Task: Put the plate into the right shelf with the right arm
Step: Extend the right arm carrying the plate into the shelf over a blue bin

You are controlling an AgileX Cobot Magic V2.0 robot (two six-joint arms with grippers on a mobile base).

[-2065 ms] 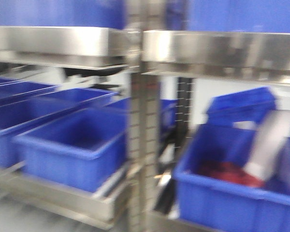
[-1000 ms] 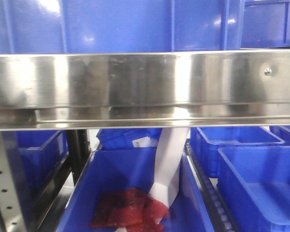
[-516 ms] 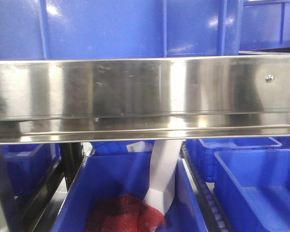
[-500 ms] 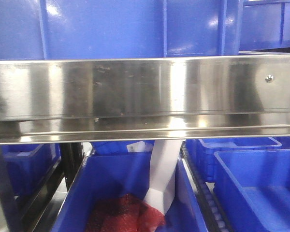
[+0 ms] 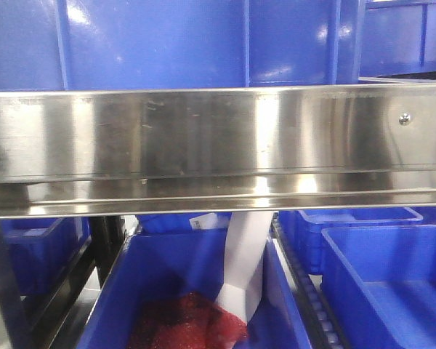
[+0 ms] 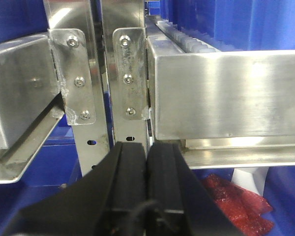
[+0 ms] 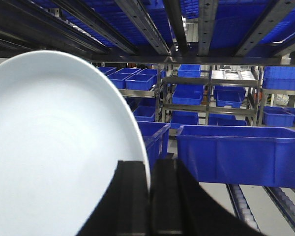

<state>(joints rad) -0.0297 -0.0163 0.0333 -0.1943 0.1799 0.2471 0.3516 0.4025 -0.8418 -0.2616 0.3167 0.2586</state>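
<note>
The right shelf (image 5: 218, 145) runs its front rail across the near view, with the upper bin (image 5: 167, 43) on the tier above. Below the rail, the middle bin (image 5: 160, 276) holds a net bundle (image 5: 185, 327), and a sheet (image 5: 245, 254) leans behind the bundle. The right bin (image 5: 392, 291) stands just beside it, and the left bin (image 5: 40, 251) is beyond the post. Under the shelf, the plate (image 7: 54, 147) stands left of the right claw (image 7: 149, 169), with a far bin (image 7: 241, 152) beyond.

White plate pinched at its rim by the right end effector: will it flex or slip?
Probably rigid: the plate holds a clean round curve, no sag. Its smooth surface and the right end effector's edge-only pinch suggest it could pivot or slip. Likely brittle; avoid knocking the right shelf.
</note>
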